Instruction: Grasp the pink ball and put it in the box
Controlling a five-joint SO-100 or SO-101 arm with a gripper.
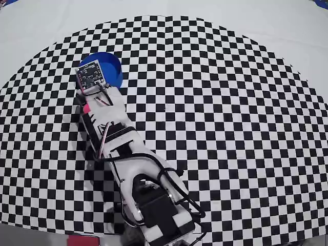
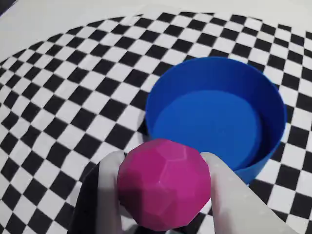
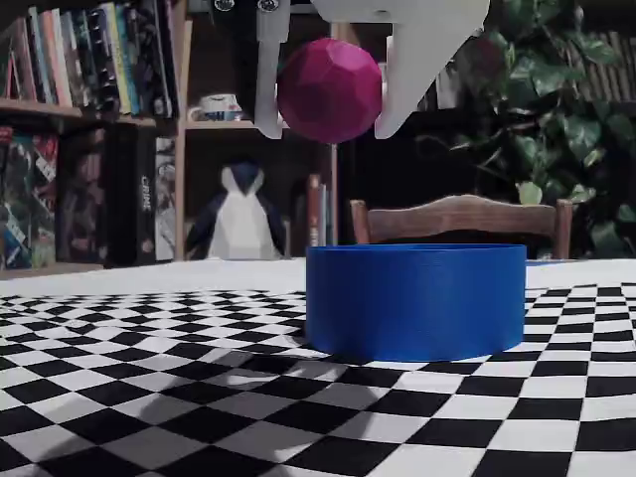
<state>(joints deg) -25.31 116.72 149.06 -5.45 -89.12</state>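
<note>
Magenta and faceted, the pink ball (image 2: 164,184) fills the near edge of the wrist view, pinched between two white fingers (image 2: 108,195) of the gripper (image 2: 163,195), which presses it from both sides. Just beyond it sits the box (image 2: 217,114), a round blue tub with low walls and a bare floor, standing on the checkered mat (image 2: 63,97).

In the fixed view the near black-and-white squares of the mat (image 3: 149,397) lead up to the box (image 3: 415,300), which rests flat on it. The ball (image 3: 329,89) hangs well above the tub, off the surface, roughly over its left part in this view, with the gripper (image 3: 328,124) clamped on it from above. Whether it sits inside the rim line I cannot tell from here. Behind stand a wooden chair (image 3: 457,217), a paper penguin (image 3: 238,219), shelves of books (image 3: 89,60) and a leafy plant (image 3: 556,109).

From overhead, the arm (image 1: 133,159) rises from the near edge of the worktop and reaches toward the far left corner, its wrist board (image 1: 92,76) covering part of the box (image 1: 114,67). The ball is partly hidden under the arm in this view.
</note>
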